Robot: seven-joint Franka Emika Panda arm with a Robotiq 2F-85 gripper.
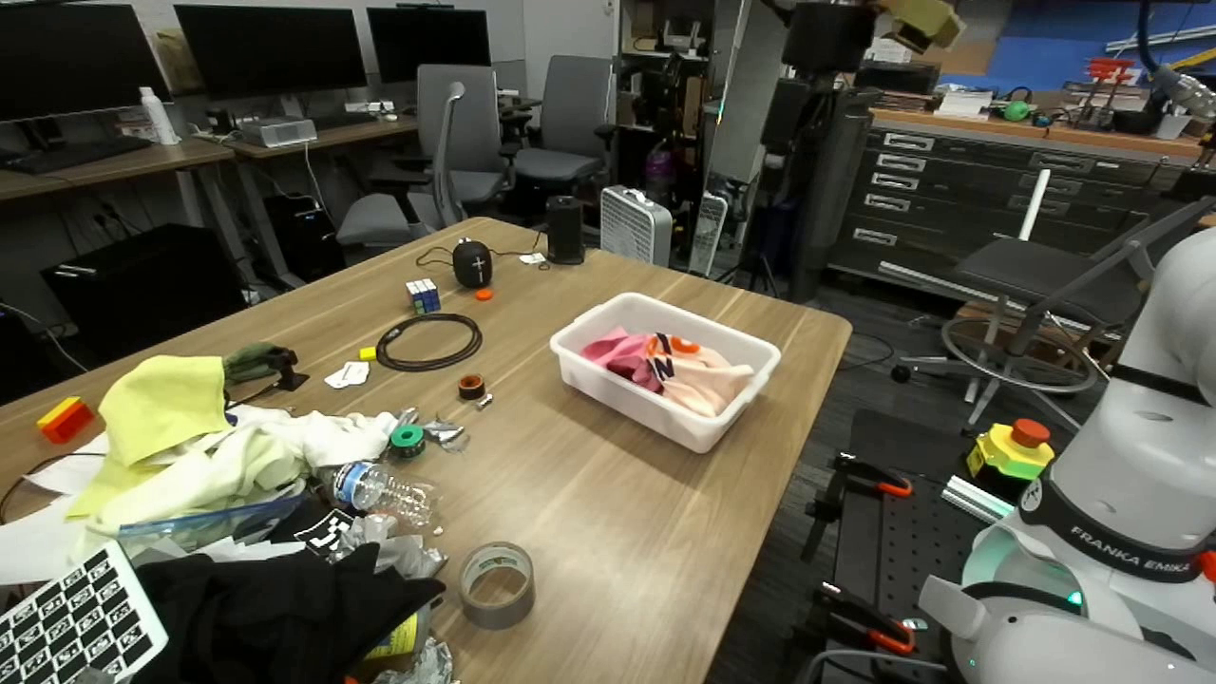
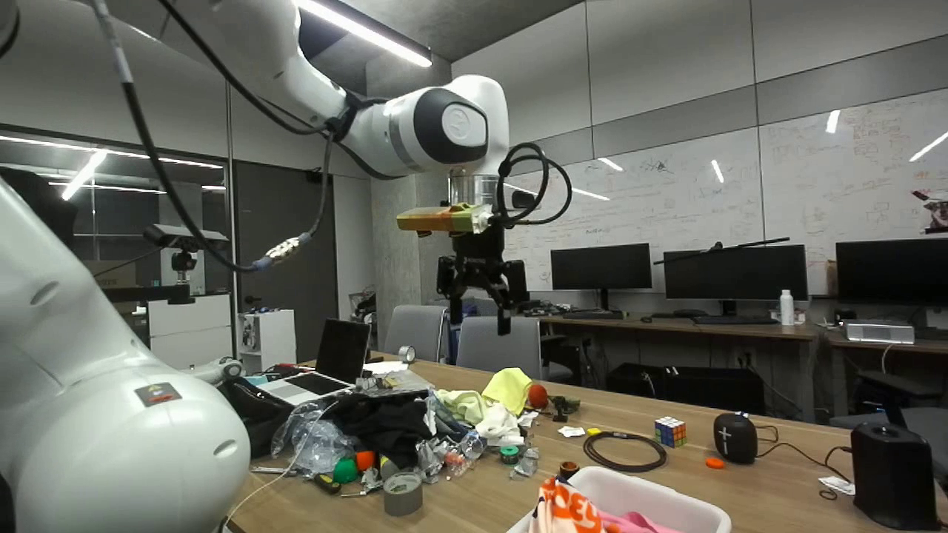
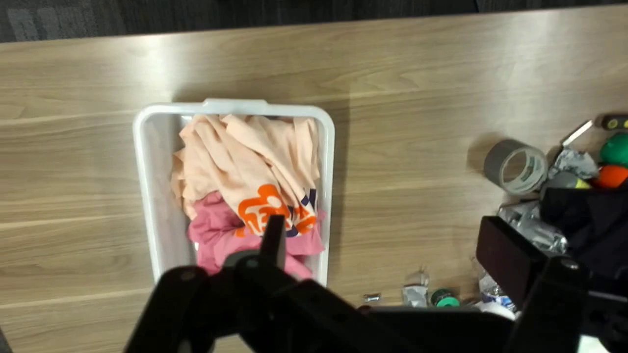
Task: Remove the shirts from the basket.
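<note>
The white basket [image 1: 622, 403] stands on the wooden table and also shows in the wrist view [image 3: 147, 196] and, cut off at the bottom edge, in an exterior view [image 2: 670, 497]. A peach shirt [image 3: 235, 162] with orange and dark lettering lies crumpled in it, also seen in both exterior views [image 1: 708, 380] [image 2: 552, 511]. A pink shirt [image 3: 216, 238] lies beside and partly under it, also in both exterior views [image 1: 616, 350] [image 2: 638, 523]. My gripper [image 2: 480, 320] is open and empty, high above the table; in the wrist view its fingers [image 3: 382, 235] are wide apart, one overlapping the basket's picture.
A grey tape roll [image 1: 513, 610], a plastic bottle [image 1: 399, 494], a black cloth [image 1: 275, 608] and pale yellow-white cloths [image 1: 256, 456] lie cluttered on the table. A coiled cable [image 1: 427, 365], puzzle cube [image 1: 424, 296] and black speaker [image 1: 471, 264] stand farther along.
</note>
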